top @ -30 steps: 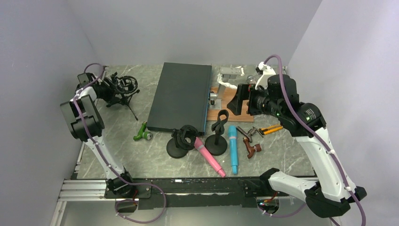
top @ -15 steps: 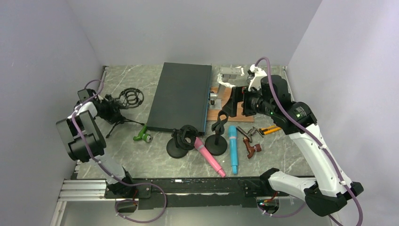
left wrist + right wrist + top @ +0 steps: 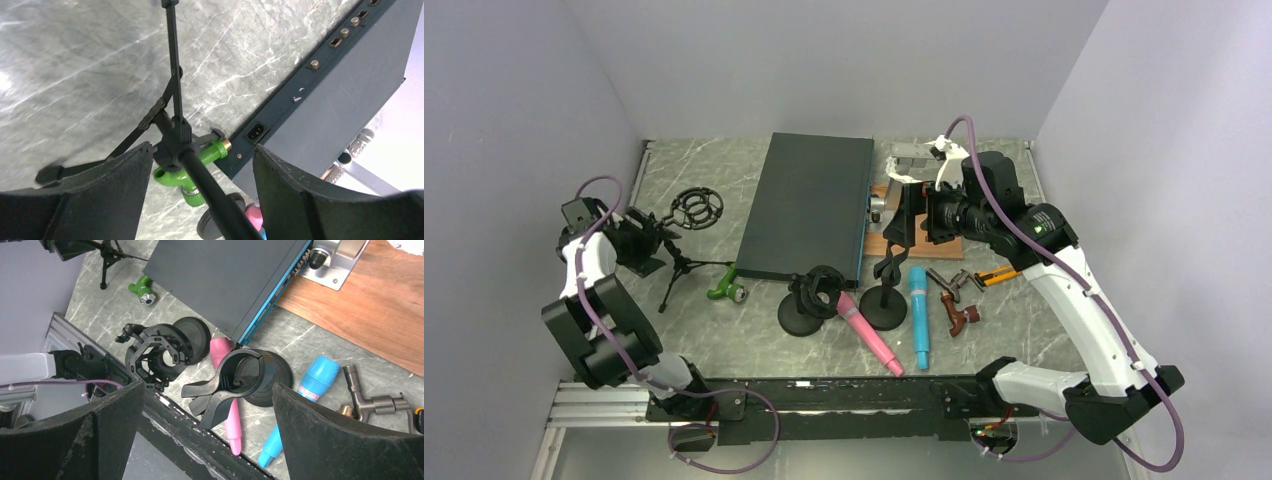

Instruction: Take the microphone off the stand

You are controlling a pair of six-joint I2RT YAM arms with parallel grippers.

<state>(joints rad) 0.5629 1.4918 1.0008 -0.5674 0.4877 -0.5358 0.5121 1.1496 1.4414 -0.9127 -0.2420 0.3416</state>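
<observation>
A pink microphone (image 3: 869,335) and a blue microphone (image 3: 919,315) lie flat on the marble table; both also show in the right wrist view, the pink one (image 3: 229,415) and the blue one (image 3: 305,397). A round-base stand with an empty shock-mount ring (image 3: 812,298) and a round-base clip stand (image 3: 886,290) stand beside them. The clip (image 3: 235,380) is empty. My right gripper (image 3: 914,222) is open above the clip stand (image 3: 207,387). My left gripper (image 3: 639,243) is open, its jaws either side of the pole of a black tripod stand (image 3: 172,132), whose ring (image 3: 696,208) holds nothing.
A large dark flat box (image 3: 809,205) lies mid-table. A green fitting (image 3: 724,285) lies by its near left corner. A wooden board (image 3: 944,248), a grey metal part (image 3: 914,155), a brown-handled tool (image 3: 959,315) and an orange tool (image 3: 999,275) sit at right.
The left gripper and tripod stand moved from the back left toward the near side. The right gripper moved only slightly left, staying near the clip stand.
</observation>
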